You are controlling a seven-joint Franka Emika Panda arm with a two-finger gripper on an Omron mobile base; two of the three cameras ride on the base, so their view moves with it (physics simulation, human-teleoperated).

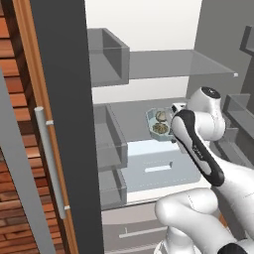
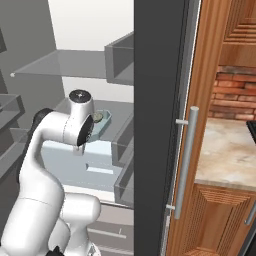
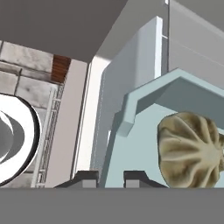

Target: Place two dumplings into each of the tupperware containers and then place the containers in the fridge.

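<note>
Fridge (image 1: 149, 64) is seen with its dark grey door (image 1: 67, 124) swung open; interior walls white and smooth, shelves flat grey, a pale blue drawer (image 1: 154, 166) with a slot handle below the middle shelf.

Pale teal tupperware container (image 1: 153, 124) is seen held at the grey middle shelf (image 1: 129, 111), above the drawer. Shape: shallow rectangular tub, raised rim, clipped corners, matte plastic look. Its long axis cannot be told, since the arm covers part of it.

Two dumplings (image 1: 160, 122) are seen inside the tub, one behind the other in the left base view. Round beige-tan lumps, mottled. In the hand view one dumpling (image 3: 192, 151) shows radiating creases gathered toward a point at its right side.

Gripper (image 3: 110, 177): the two dark fingertips are seen closed on the near rim of the teal container (image 3: 131, 144), rim wall between them.

In the right base view the container (image 2: 102, 121) is partly hidden behind the wrist.
</note>
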